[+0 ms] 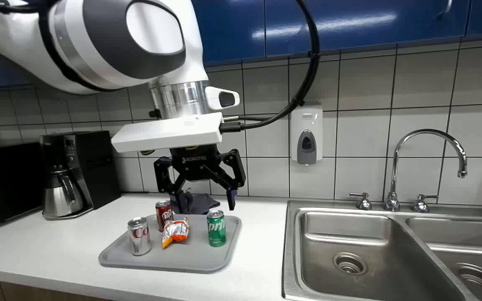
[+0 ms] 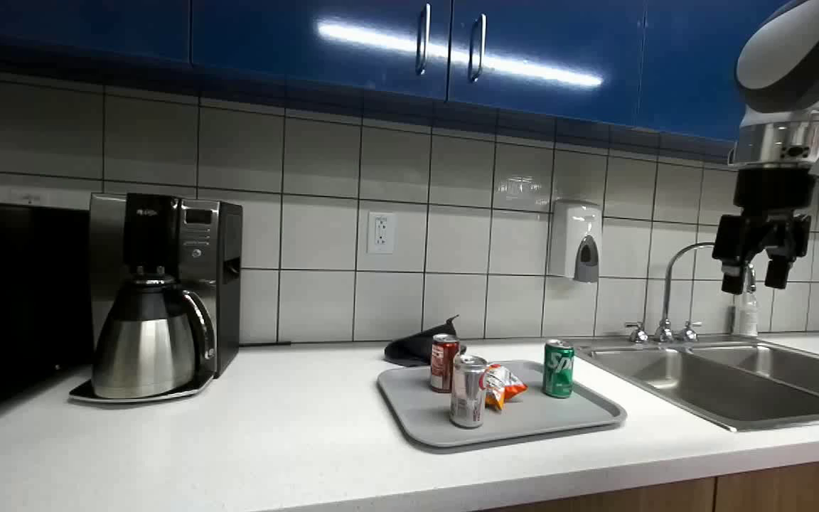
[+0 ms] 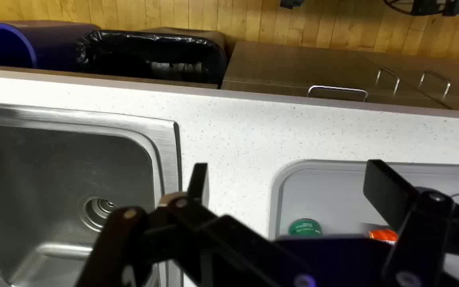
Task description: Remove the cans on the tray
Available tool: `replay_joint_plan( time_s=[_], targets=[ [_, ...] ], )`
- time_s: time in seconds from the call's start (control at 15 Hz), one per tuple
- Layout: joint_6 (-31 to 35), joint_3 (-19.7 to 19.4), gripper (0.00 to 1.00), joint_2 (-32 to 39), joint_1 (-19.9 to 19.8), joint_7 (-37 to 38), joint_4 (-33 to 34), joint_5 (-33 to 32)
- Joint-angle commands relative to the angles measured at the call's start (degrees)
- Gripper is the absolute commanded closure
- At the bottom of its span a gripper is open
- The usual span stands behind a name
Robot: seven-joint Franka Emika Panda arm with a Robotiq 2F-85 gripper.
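Robotiq gripper: jaws spread apart, nothing held. Upright on grey tray: Sprite can, Diet Coke can, Dr Pepper can; snack packet among them. Handling, as judged: Sprite can, freest, first; centre above, lower vertically, close, lift straight.

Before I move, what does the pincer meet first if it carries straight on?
Most likely the white counter, near a rounded corner of the tray. Depth is unclear, so the pincer might catch the tray instead.
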Motion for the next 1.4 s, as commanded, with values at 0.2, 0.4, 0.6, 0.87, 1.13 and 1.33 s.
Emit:
replay_joint_plan(
  time_s=[0.2,0.4,0.6,0.87,1.13,1.33],
  targets=[
    [-0.14,0.3,0.0,0.25,-0.26,-0.2,0.11,0.31],
    [-0.14,0.3,0.0,0.26,-0.25,-0.2,0.11,0.31],
    [0.9,1.19,0.0,2.48,0.11,1.05,0.14,0.14],
    [3.36,1.47,0.0,4.99,0.91,1.43,0.16,0.37],
    [9.69,2.47,0.0,10.75,1.07,3.42,0.96,0.35],
    [13.06,3.3,0.0,15.78,1.33,4.45,2.21,0.99]
  ],
)
